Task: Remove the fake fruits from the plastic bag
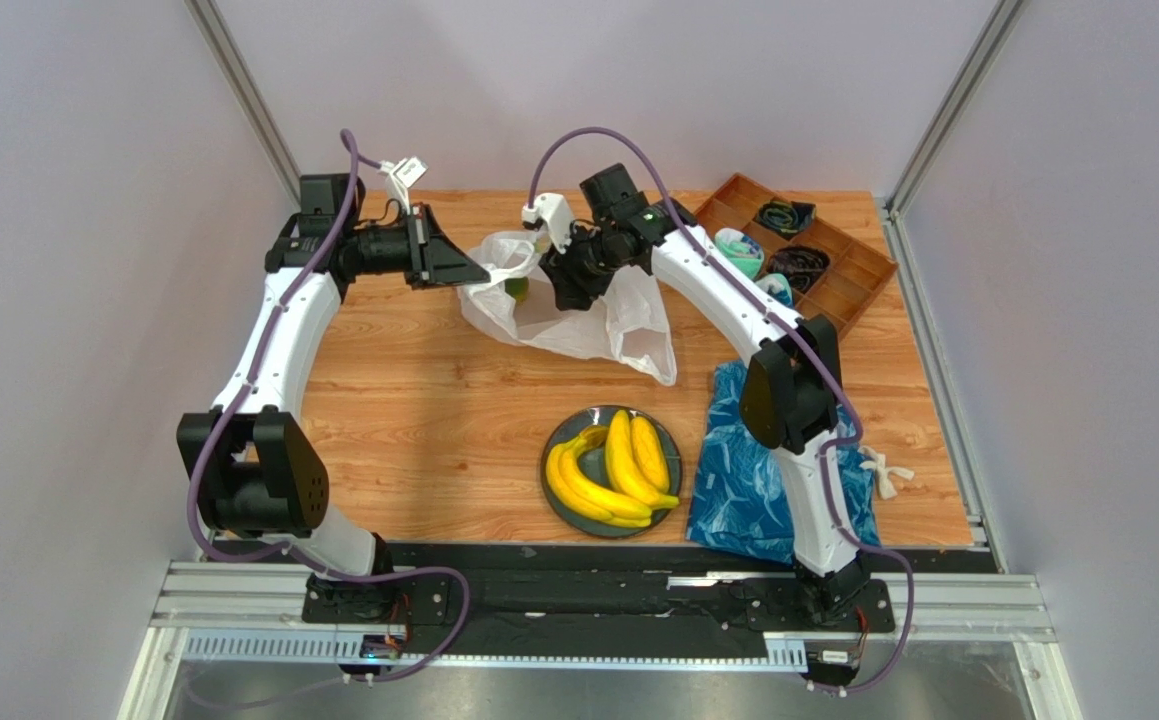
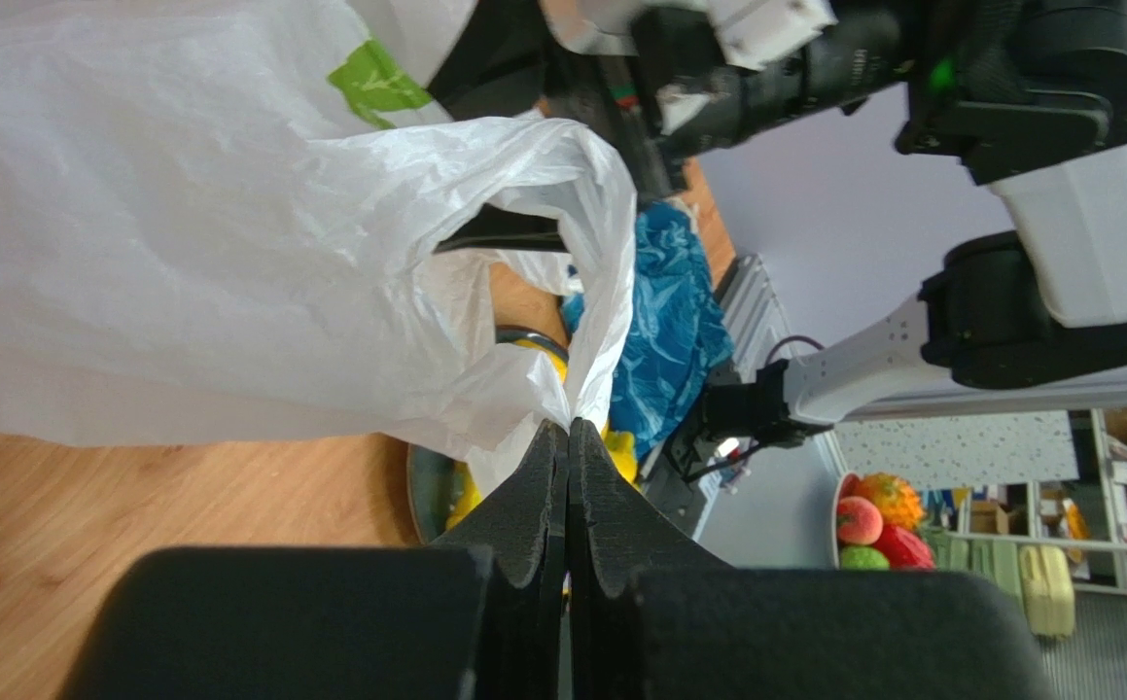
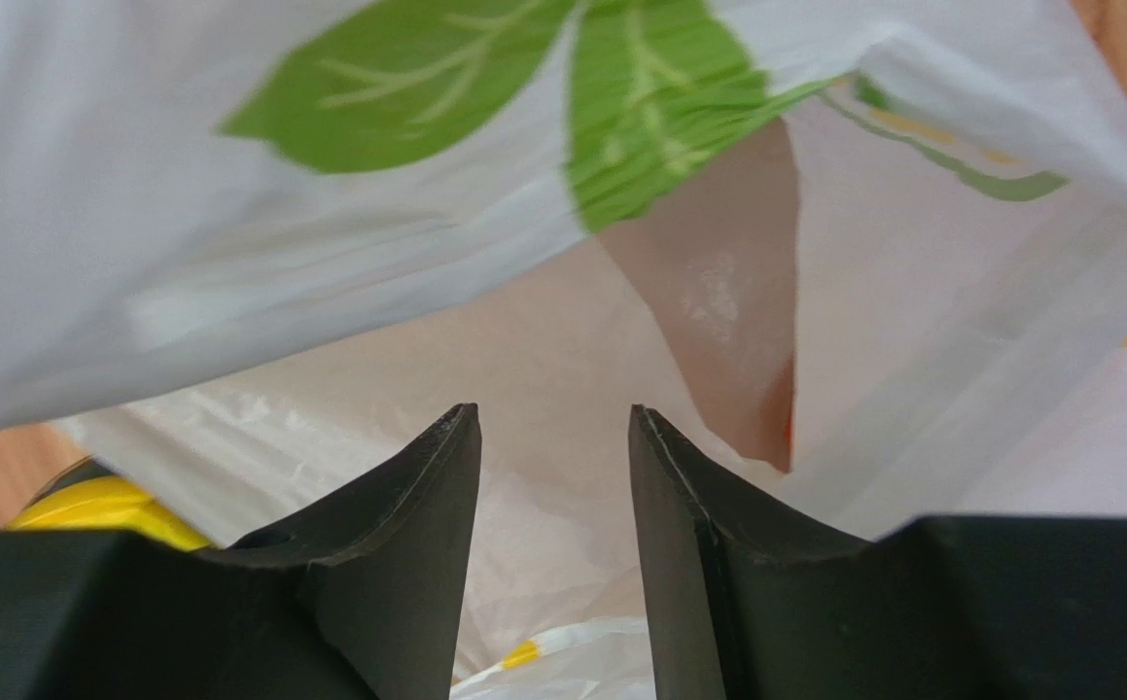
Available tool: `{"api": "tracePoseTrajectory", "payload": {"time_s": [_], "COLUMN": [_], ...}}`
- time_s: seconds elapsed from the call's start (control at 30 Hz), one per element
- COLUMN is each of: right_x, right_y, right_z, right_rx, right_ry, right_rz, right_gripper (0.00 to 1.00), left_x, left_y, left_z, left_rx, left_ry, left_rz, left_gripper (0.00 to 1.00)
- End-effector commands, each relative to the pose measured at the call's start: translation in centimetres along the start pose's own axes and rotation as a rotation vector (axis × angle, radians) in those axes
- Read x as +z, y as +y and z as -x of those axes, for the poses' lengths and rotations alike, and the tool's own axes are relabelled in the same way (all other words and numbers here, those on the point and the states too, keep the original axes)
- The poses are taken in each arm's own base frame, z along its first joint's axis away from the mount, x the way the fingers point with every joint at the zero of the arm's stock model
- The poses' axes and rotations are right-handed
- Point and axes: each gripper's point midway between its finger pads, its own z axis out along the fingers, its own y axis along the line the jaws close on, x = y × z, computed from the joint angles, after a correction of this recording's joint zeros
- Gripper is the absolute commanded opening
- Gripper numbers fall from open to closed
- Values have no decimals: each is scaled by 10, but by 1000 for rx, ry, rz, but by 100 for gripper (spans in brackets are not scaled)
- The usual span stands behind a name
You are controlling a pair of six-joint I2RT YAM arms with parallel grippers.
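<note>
The white plastic bag (image 1: 600,318) lies at the back middle of the table, its mouth held up. My left gripper (image 1: 468,273) is shut on the bag's edge (image 2: 525,394), pinching the film between its fingertips. My right gripper (image 1: 563,278) is open at the bag's mouth, its fingers (image 3: 423,481) inside with only white film (image 3: 554,365) between them. A greenish piece (image 1: 516,285) shows at the bag's opening. A reddish shape (image 3: 737,321) shows through the film. Two yellow banana bunches (image 1: 611,468) lie on a dark plate (image 1: 671,450) at the front middle.
A blue patterned cloth (image 1: 751,465) lies at the right front under the right arm. A wooden divided tray (image 1: 856,255) with cables and teal-and-white socks (image 1: 740,249) stands at the back right. A small white object (image 1: 886,474) lies by the right edge.
</note>
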Motion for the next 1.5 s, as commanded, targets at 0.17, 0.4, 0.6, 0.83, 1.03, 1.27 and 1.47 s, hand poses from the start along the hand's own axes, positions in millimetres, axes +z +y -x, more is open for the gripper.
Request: {"api": "tracePoseTrajectory", "payload": {"time_s": [0.17, 0.4, 0.6, 0.83, 1.03, 1.27, 1.47], "right_x": [42, 37, 13, 44, 75, 83, 66], "right_y": [-90, -145, -180, -145, -153, -174, -175], "right_z": [4, -1, -19, -34, -53, -56, -25], "right_rx": [12, -18, 27, 69, 19, 22, -14], "right_ry": [-13, 22, 48, 47, 123, 69, -17], "right_rz": [-342, -614, -739, -503, -526, -558, -519], "right_gripper": [56, 68, 94, 100, 100, 81, 44], "left_x": [-14, -19, -15, -9, -7, -5, -2], "left_y": [-73, -89, -77, -70, -70, -63, -54], "left_z": [-11, -21, -29, -33, -39, -45, -48], "left_rx": [96, 119, 100, 73, 56, 47, 24], "left_ry": [49, 73, 69, 84, 101, 104, 114], "left_rz": [-285, -350, -317, -314, -323, -302, -287], "left_gripper": [0, 0, 0, 0, 0, 0, 0]}}
